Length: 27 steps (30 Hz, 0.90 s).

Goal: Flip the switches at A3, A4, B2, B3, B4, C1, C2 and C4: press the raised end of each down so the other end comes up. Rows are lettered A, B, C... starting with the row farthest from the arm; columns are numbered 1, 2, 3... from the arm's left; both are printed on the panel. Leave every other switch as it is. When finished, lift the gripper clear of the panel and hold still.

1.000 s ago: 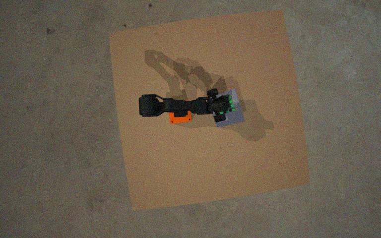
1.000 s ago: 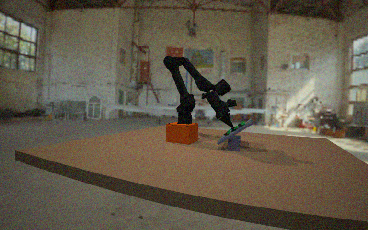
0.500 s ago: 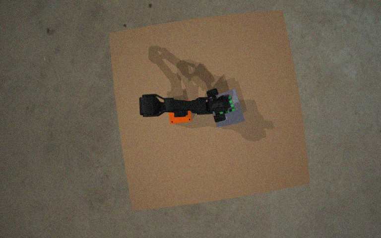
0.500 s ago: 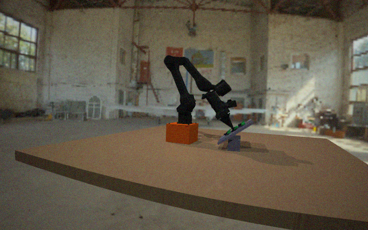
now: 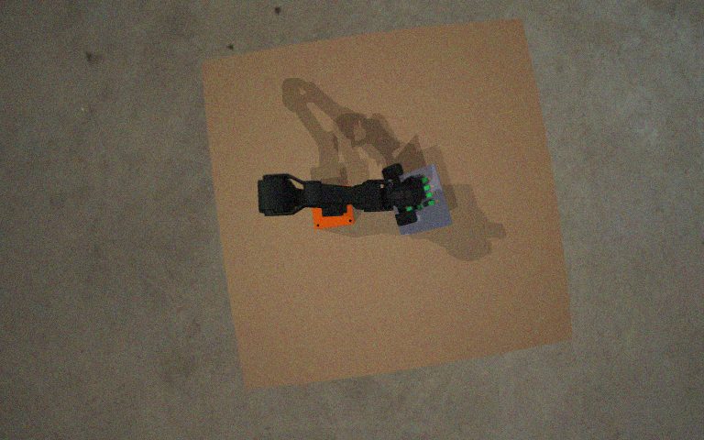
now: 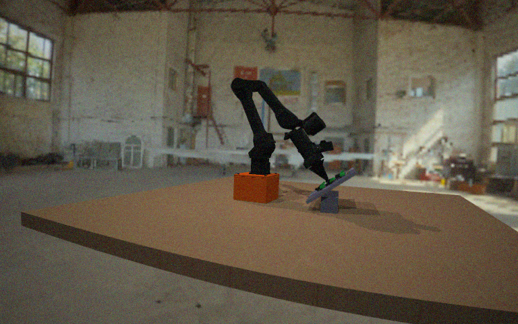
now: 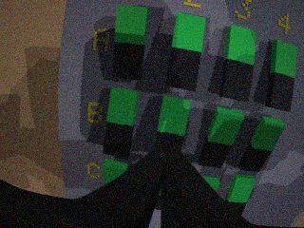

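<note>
The tilted grey panel (image 5: 434, 220) (image 6: 311, 198) (image 7: 72, 71) carries rows of green-and-black rocker switches. My gripper (image 6: 327, 180) (image 7: 165, 153) is shut and empty, its tips at the black lower end of switch B2 (image 7: 174, 115). They look to be touching it. In the wrist view, A3 (image 7: 241, 45) and A4 (image 7: 283, 59) stand at the upper right, with B3 (image 7: 225, 127) and B4 (image 7: 267, 134) below them. C1 (image 7: 115, 172) and C4 (image 7: 241, 189) show partly. The fingers hide C2 and most of C3. Which ends are raised is hard to tell in the dim view.
Switches B1, B3, C1 and C3 stand close around the fingers. The panel rests on a grey block (image 6: 329, 202) on the brown table top (image 5: 363, 311) (image 6: 191, 233). The arm's orange base (image 5: 334, 222) (image 6: 255, 187) is beside it.
</note>
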Each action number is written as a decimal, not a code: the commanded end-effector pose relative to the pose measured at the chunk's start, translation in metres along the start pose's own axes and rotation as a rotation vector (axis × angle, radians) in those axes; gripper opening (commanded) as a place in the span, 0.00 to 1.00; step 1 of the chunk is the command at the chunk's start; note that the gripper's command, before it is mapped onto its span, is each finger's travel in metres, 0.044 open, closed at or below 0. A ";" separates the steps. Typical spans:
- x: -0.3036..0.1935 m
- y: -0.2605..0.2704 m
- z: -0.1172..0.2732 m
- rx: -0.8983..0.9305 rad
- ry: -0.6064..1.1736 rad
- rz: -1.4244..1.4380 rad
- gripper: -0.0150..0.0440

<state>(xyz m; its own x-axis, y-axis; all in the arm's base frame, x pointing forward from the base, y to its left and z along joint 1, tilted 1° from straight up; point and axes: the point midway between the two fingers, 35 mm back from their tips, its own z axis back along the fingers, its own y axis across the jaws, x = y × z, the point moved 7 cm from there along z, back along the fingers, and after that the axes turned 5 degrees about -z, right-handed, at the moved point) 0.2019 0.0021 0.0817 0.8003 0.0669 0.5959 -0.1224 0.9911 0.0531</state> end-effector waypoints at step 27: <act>-0.001 0.000 -0.005 -0.004 0.003 -0.003 0.25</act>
<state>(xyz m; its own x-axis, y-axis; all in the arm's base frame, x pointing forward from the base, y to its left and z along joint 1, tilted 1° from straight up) 0.2037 0.0024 0.0789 0.8001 0.0668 0.5962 -0.1221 0.9911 0.0528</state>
